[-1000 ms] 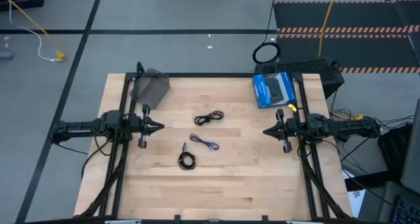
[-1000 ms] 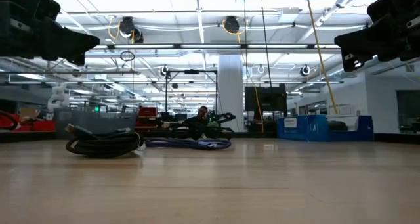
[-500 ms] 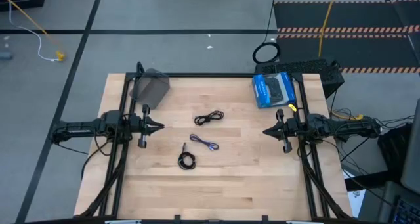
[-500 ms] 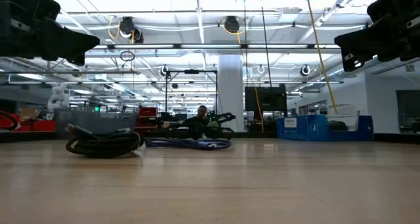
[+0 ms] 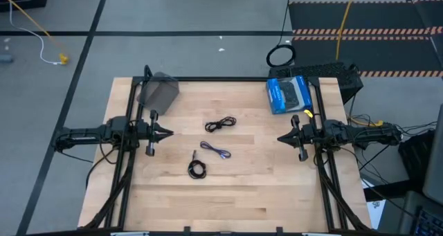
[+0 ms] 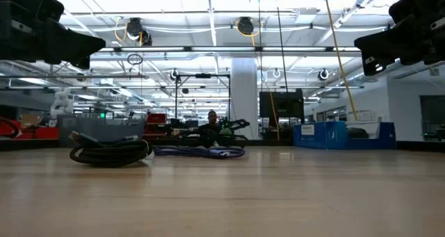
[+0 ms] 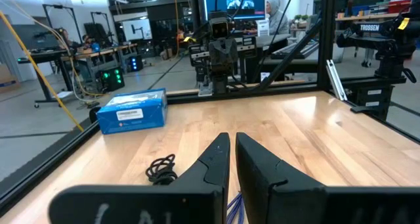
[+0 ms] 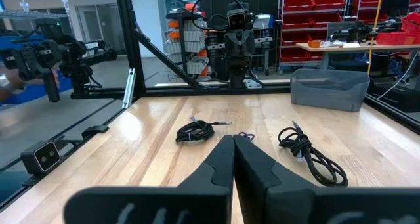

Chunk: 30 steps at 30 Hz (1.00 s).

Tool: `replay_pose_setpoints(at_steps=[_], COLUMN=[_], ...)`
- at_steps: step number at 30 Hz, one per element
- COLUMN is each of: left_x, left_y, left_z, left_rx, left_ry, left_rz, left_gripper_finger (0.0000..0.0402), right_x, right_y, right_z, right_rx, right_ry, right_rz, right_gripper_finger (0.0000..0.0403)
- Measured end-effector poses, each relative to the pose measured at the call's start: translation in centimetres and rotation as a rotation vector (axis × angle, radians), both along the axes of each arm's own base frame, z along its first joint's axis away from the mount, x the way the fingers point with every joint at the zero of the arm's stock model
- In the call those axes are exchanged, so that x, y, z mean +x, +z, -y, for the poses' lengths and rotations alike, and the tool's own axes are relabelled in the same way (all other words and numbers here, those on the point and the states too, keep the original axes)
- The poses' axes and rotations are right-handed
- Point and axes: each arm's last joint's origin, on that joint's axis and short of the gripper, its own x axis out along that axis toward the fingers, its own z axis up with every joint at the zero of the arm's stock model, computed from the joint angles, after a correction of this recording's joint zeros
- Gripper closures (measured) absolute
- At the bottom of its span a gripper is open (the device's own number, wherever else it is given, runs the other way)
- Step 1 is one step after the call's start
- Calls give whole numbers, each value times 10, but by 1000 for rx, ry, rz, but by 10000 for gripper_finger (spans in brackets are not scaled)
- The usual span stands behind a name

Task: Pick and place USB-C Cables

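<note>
Three USB-C cables lie flat on the wooden table between my arms. A loosely coiled black one (image 5: 221,124) lies farthest back, a purple-blue one (image 5: 215,149) in the middle, and a tight black coil (image 5: 197,169) nearest the front edge. My left gripper (image 5: 169,133) hovers shut over the table's left part, pointing right. My right gripper (image 5: 279,138) hovers shut over the right part, pointing left. The left wrist view shows the loose black cable (image 7: 161,169). The right wrist view shows the tight coil (image 8: 195,130), the loose cable (image 8: 308,148) and a bit of the purple-blue one (image 8: 246,136).
A grey bin (image 5: 159,91) stands at the far left corner of the table, and a blue box (image 5: 288,94) at the far right. Black frame rails run along the left and right sides. A larger black ring coil (image 5: 280,55) lies on the floor beyond the table.
</note>
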Motion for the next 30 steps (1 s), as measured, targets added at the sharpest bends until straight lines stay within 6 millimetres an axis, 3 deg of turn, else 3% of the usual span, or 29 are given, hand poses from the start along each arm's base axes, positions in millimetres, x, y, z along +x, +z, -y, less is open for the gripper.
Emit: replay_pose_setpoints(at_steps=[20,30], left_x=[0,-2], left_y=[1,18], left_z=[0,0], left_rx=[-7,-89], left_ry=[0,-19], left_rz=[7,135], left_gripper_finger=[371,371], right_x=[0,0], right_y=[0,1], right_z=[0,0], right_rx=[0,1], right_ry=[0,1], right_rz=[3,5], right_gripper_finger=[403,403])
